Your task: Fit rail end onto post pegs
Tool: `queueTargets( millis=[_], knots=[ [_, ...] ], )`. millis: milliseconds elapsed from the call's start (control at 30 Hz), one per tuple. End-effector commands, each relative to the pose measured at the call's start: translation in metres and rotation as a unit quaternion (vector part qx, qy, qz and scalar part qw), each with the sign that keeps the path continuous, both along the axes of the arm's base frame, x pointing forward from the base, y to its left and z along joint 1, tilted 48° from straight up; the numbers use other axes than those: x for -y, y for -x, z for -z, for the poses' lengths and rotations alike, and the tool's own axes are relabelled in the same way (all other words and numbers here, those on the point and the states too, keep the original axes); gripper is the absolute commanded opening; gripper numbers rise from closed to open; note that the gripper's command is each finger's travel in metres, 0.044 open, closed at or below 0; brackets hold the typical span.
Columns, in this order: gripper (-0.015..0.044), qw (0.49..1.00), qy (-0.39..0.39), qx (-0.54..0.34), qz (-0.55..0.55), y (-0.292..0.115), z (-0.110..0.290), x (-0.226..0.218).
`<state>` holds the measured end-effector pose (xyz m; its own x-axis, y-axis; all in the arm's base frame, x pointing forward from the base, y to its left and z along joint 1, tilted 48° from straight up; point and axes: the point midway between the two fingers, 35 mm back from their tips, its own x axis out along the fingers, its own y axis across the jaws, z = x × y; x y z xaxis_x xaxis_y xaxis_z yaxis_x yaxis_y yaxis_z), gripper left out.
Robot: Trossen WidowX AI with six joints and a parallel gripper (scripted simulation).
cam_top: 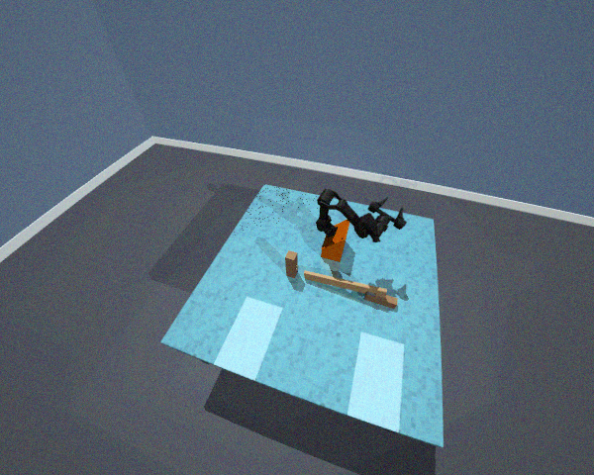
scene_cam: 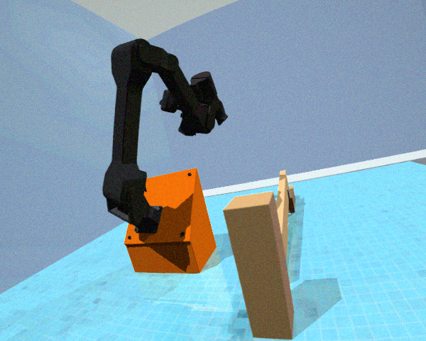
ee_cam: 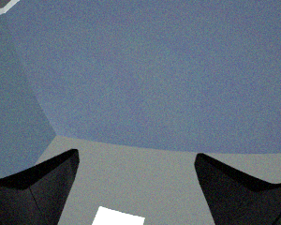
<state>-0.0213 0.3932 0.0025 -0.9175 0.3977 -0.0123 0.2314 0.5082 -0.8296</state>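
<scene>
Wide-spread gripper (cam_top: 389,210) high above rail (cam_top: 338,282)

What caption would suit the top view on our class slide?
Arm raised with open claw above the table; rail lies apart from the post.

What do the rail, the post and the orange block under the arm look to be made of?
Rail and post: probably light, unfinished wood, judging by the flat matte tan faces, though no grain shows. Orange block: likely painted metal or plastic, going by its smooth uniform colour, sharp edges and small dark fastener dots at the corners. The gripper hangs open above, away from all three.
</scene>
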Motion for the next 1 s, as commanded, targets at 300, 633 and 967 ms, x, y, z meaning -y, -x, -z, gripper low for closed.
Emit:
queueTargets(
  millis=[300,633,967],
  knots=[
    [0.0440,0.912,0.281,-0.077,0.288,-0.100,0.029,-0.043],
    [0.0440,0.617,0.519,-0.157,0.570,-0.227,0.080,0.007],
    [0.0440,0.290,0.598,-0.193,0.722,-0.297,0.093,0.117]
  ],
)
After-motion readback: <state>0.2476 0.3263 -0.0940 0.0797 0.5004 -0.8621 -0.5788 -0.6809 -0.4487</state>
